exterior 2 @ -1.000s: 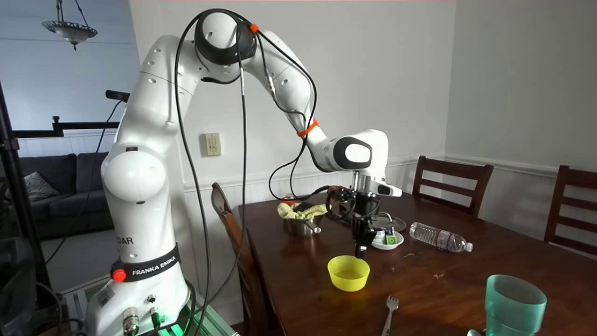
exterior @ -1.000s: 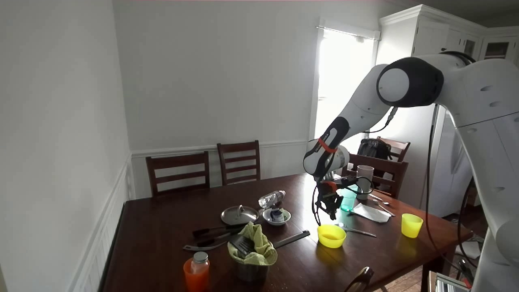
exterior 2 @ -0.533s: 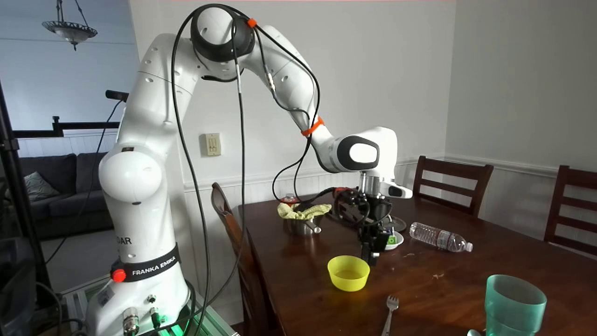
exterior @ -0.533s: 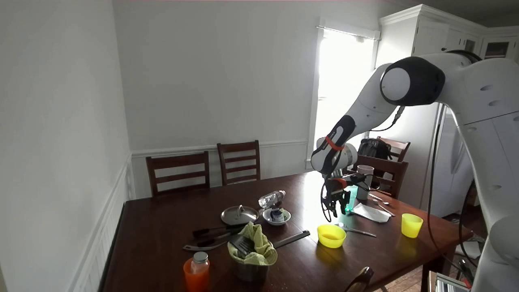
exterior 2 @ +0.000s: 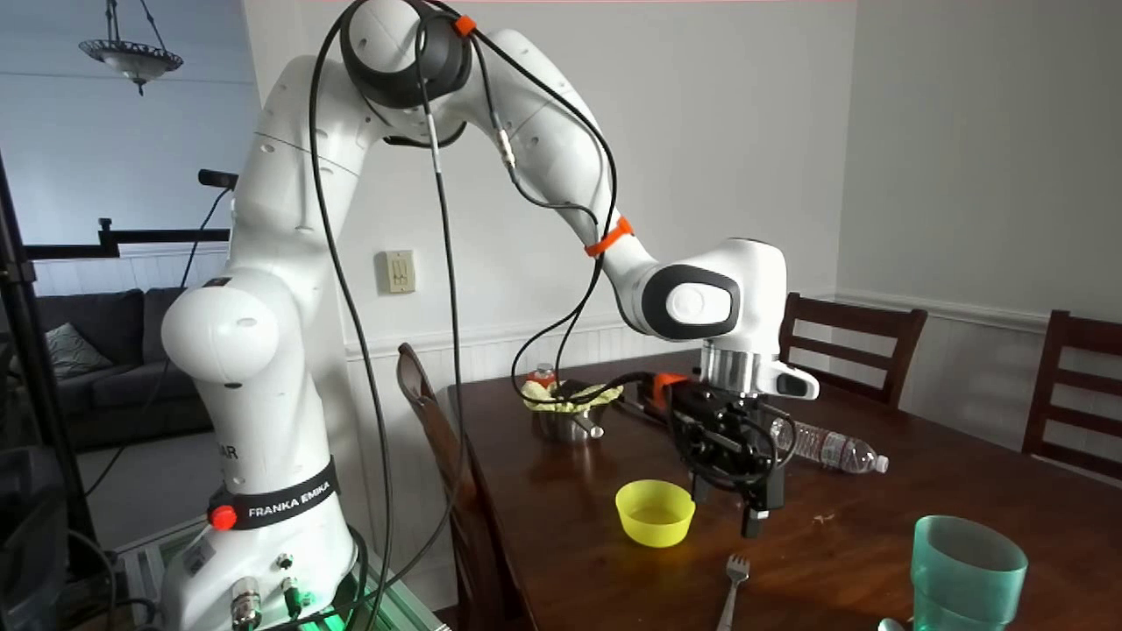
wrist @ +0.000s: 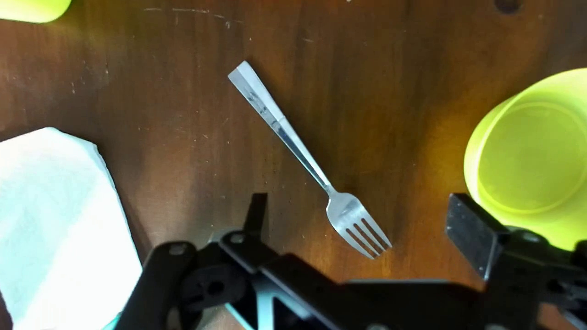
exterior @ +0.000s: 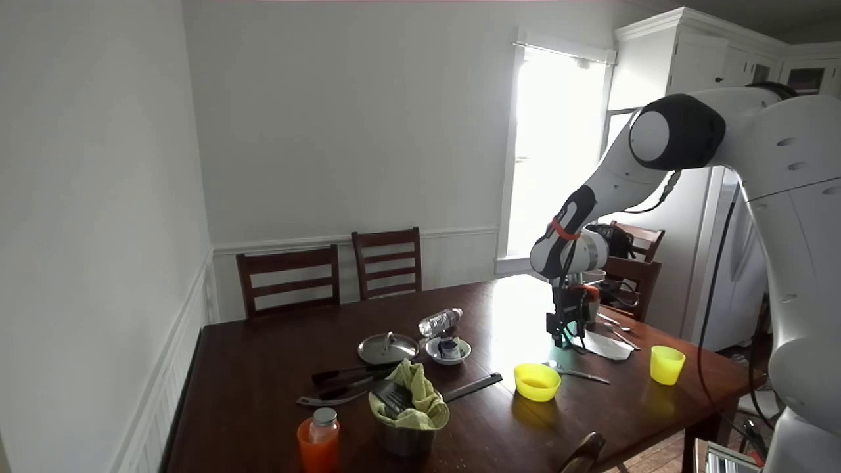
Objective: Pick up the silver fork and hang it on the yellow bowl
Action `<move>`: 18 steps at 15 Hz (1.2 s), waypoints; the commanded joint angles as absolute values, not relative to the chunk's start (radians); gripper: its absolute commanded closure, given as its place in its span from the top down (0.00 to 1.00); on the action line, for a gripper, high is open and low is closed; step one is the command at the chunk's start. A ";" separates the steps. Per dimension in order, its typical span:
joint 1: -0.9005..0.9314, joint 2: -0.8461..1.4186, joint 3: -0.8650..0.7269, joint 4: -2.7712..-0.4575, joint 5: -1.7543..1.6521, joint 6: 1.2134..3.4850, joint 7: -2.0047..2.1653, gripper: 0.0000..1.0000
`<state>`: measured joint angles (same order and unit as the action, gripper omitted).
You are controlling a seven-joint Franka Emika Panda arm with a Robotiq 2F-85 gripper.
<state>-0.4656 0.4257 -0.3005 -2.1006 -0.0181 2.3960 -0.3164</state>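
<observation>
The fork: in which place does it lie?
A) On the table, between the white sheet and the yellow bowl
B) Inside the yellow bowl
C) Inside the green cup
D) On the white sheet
A: the wrist view shows the fork on the table, with the white sheet on one side and the yellow bowl on the other.

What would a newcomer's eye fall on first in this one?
Probably the white arm, arched over the dark table in both exterior views. Next the yellow bowl, on that table and at the wrist view's right edge. Then the fork, mid-picture in the wrist view, the open gripper along the bottom.
</observation>
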 commanded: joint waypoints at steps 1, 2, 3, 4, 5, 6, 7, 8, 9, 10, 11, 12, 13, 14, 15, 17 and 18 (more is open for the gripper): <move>-0.543 0.415 -0.241 -2.143 0.045 2.453 -0.519 1.00; -0.555 0.427 -0.234 -2.148 0.052 2.476 -0.557 1.00; -0.566 0.439 -0.226 -2.144 0.066 2.468 -0.578 1.00; -0.533 0.432 -0.252 -2.127 0.030 2.438 -0.505 1.00; -0.543 0.438 -0.244 -2.131 0.037 2.441 -0.527 1.00; -0.548 0.442 -0.241 -2.131 0.038 2.444 -0.537 1.00; -0.550 0.445 -0.239 -2.132 0.039 2.445 -0.541 1.00; -0.550 0.445 -0.238 -2.132 0.039 2.445 -0.542 1.00; -0.550 0.445 -0.237 -2.132 0.040 2.445 -0.543 1.00; -0.558 0.482 -0.226 -2.103 0.050 2.440 -0.559 1.00; -0.555 0.500 -0.224 -2.097 0.045 2.479 -0.559 1.00; -0.563 0.515 -0.209 -2.086 0.051 2.478 -0.585 1.00; -0.551 0.532 -0.218 -2.084 0.025 2.511 -0.572 1.00; -0.563 0.550 -0.200 -2.072 0.033 2.509 -0.603 1.00; -0.563 0.566 -0.197 -2.069 0.023 2.540 -0.610 1.00; -0.576 0.587 -0.180 -2.054 0.023 2.565 -0.648 1.00; -0.580 0.595 -0.174 -2.049 0.022 2.577 -0.666 1.00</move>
<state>-0.5466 0.5599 -0.2010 -2.0850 0.0360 2.5446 -0.6073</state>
